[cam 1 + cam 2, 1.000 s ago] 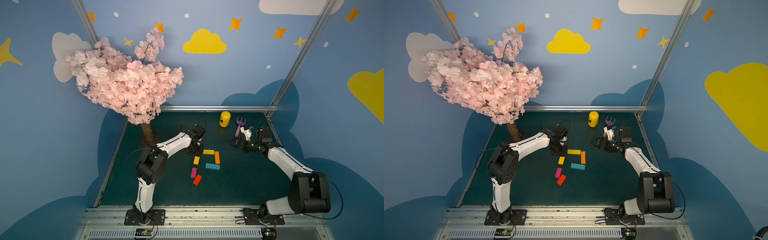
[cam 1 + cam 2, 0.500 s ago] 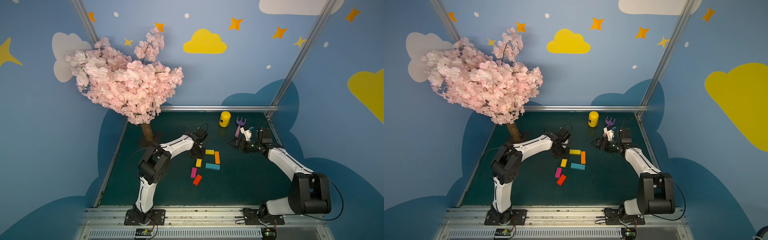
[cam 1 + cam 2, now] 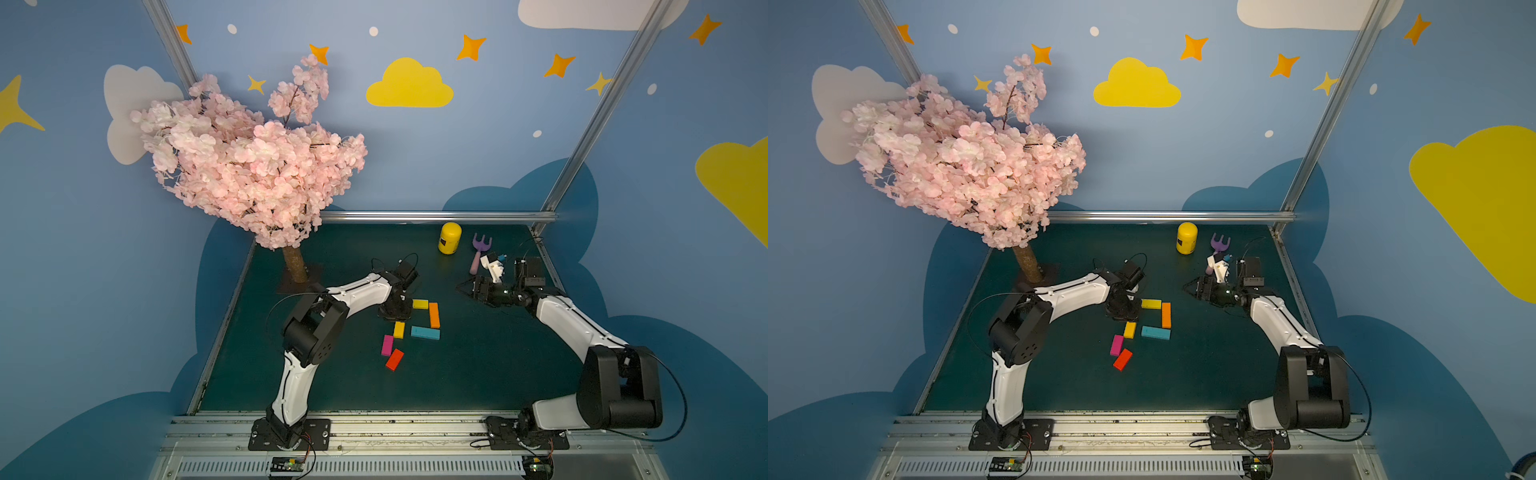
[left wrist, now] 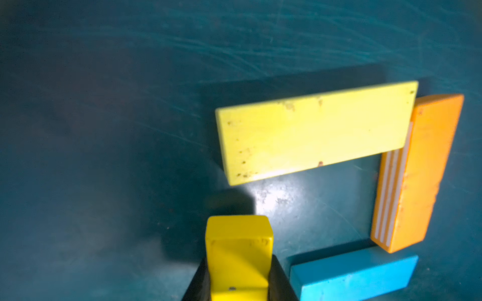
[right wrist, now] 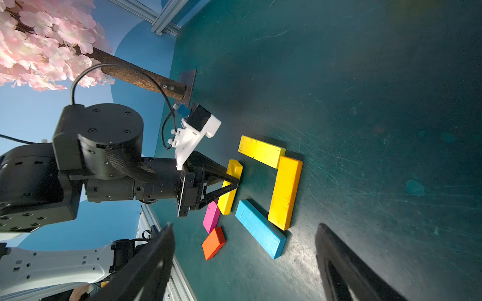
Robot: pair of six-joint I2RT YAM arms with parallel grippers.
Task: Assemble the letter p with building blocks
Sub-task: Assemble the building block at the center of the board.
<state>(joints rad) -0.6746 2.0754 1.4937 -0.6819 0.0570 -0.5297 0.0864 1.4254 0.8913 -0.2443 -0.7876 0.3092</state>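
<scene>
Left claw (image 4: pixel 238 284) is clamped together around the middle of a yellow block (image 4: pixel 238 245), gripping it across its width. I cannot tell whether that block rests on the mat (image 3: pixel 478 374) or is a little raised. Just ahead of the claw, with a small gap of bare mat between, lies the other yellow block (image 4: pixel 315 130), set crosswise. Its far end touches the orange block (image 4: pixel 420 172), which runs back alongside the claw to the blue block (image 4: pixel 354 276), lying just beside the claw. These three make the loop of the letter P (image 3: pixel 1166 314), and the held block looks meant as the top of the stem. Behind the claw, along the held block's line, the pink block (image 3: pixel 387 345) and red block (image 3: pixel 394 359) trail off, both a bit skewed. To do this step well, the claw should probably carry the block low and push it forward until its end meets the crosswise block's near end. It should hold the block parallel to the orange one, avoid knocking the blue block, then open and rise straight up. Well off to the claw's side, the right claw (image 3: pixel 462 289) hangs spread apart, holding nothing. Farther out stand a yellow can (image 3: pixel 449 243), a purple rake (image 3: pixel 478 253) and a pink tree (image 3: pixel 249 166).
</scene>
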